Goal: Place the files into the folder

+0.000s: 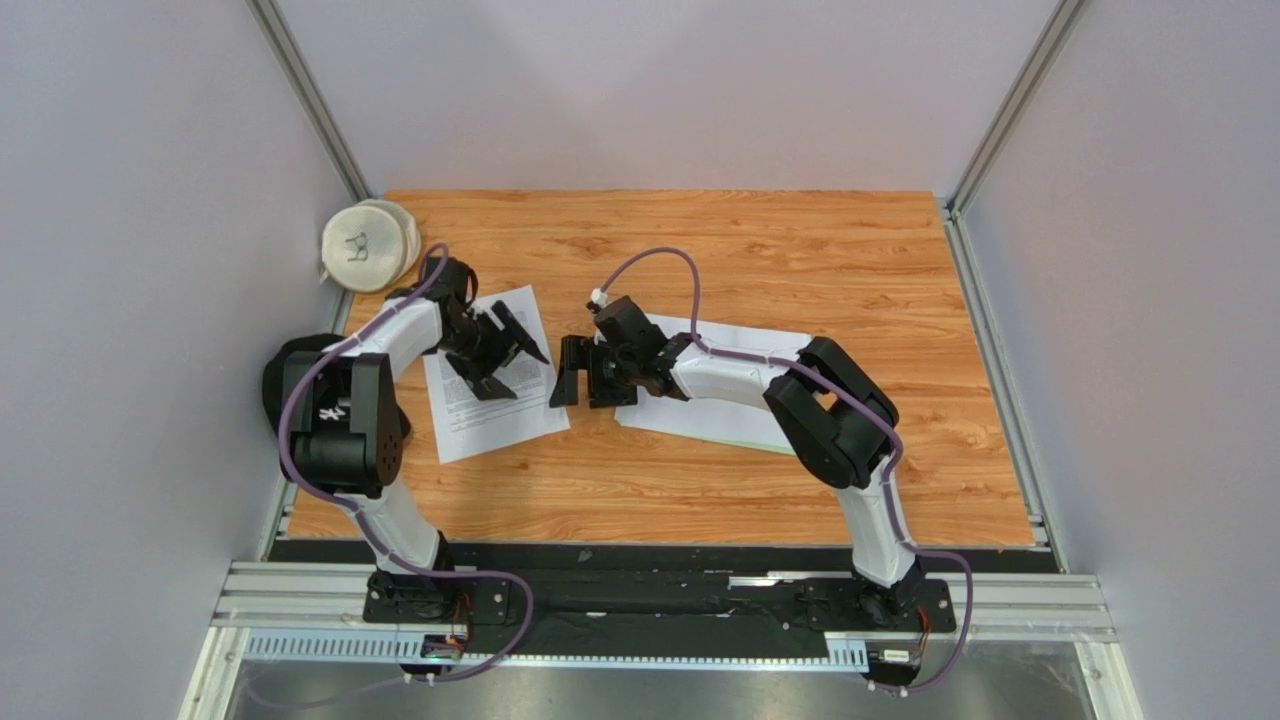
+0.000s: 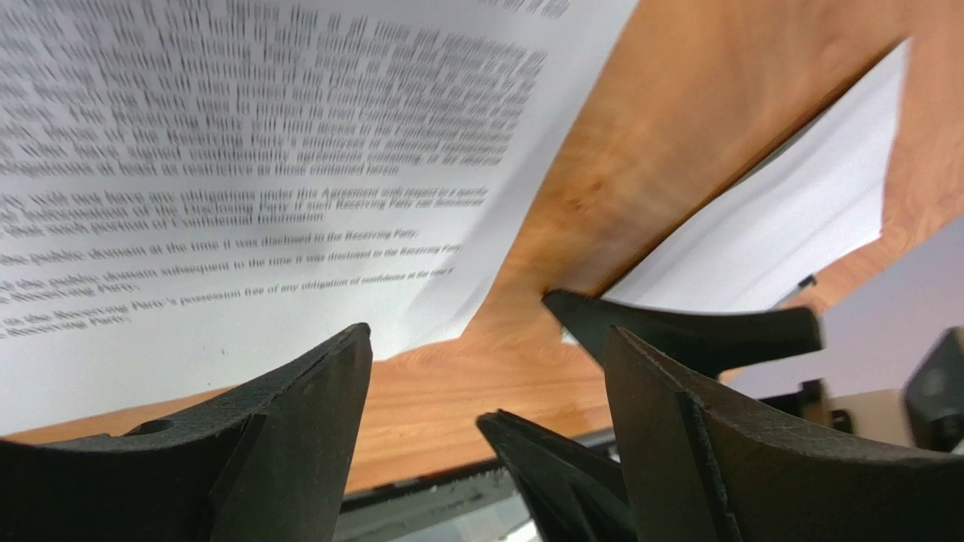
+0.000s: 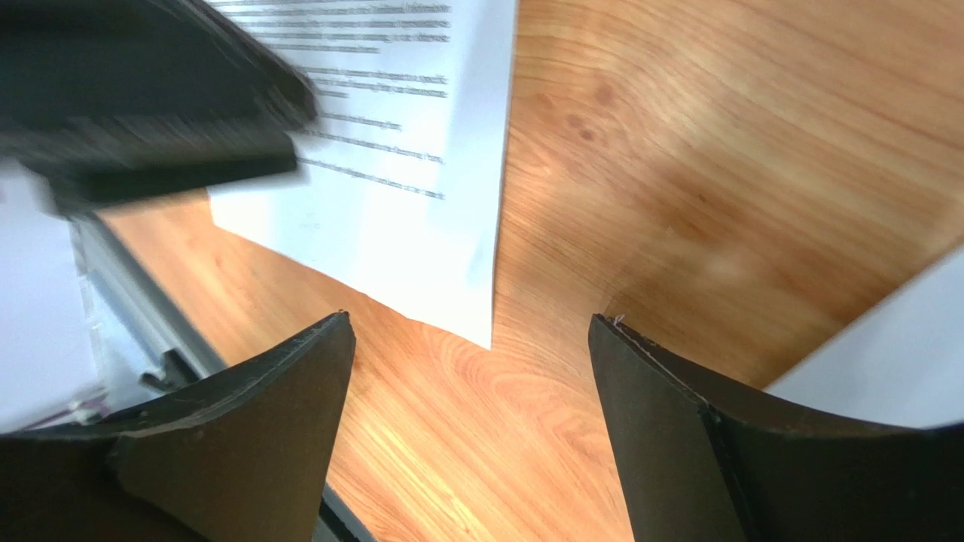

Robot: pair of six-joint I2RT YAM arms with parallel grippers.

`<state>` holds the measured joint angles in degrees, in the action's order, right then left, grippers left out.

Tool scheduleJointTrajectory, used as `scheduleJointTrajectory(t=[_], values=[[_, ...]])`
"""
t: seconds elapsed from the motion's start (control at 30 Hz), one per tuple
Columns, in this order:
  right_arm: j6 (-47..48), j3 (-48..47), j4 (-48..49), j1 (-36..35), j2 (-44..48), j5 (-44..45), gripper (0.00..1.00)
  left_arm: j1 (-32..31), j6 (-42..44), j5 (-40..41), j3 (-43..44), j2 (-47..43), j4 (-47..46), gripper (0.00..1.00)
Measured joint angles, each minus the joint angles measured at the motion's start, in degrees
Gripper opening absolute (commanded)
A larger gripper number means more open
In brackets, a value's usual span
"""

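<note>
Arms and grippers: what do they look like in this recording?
The left arm and right arm share white links, black joint housings and a loose purple cable. The left gripper and right gripper each carry two matte black, wedge-shaped fingers.

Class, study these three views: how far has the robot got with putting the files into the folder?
Nothing looks done: the files lie on the table, apart from the folder. In hand: the left pincer is open over the files, and the right pincer is open over the gap between them; neither holds anything. Left: grasp the sheets and move them into the folder.
</note>
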<state>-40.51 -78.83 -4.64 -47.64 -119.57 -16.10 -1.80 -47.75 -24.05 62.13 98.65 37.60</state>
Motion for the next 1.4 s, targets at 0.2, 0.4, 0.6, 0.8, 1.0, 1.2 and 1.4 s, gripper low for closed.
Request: scheduleJointTrajectory(t=[0.2, 0.4, 0.6, 0.8, 1.0, 1.2, 1.4], values=[[-0.6, -6.5, -13.9, -3.7, -0.4, 8.4, 0.78, 1.6, 3.0, 3.5, 9.0, 5.2, 0.9, 0.85], [-1.6, -12.2, -21.6, -7.7, -3.0, 15.1, 0.78, 4.5, 1.6, 2.4, 7.8, 9.8, 0.6, 0.85], [0.5, -19.1, -25.5, -9.6, -7.0, 19.8, 0.79, 4.8, 0.1, -0.9, 6.0, 9.6, -0.3, 0.85], [3.1, -20.9, -26.2, -9.7, -8.2, 21.1, 0.8, 4.7, -1.0, -3.4, 4.0, 8.9, -1.1, 0.84], [4.0, -21.0, -24.9, -9.7, -8.5, 19.0, 0.8, 4.7, -1.6, -4.3, 3.0, 8.5, -1.6, 0.84], [3.9, -20.3, -20.9, -9.5, -8.7, 14.4, 0.81, 4.7, -1.6, -4.7, 2.7, 8.4, -1.8, 0.84], [2.6, -13.4, -9.5, -7.9, -6.9, 7.3, 0.82, 4.7, -1.6, -5.0, 2.6, 8.4, -1.9, 0.83]])
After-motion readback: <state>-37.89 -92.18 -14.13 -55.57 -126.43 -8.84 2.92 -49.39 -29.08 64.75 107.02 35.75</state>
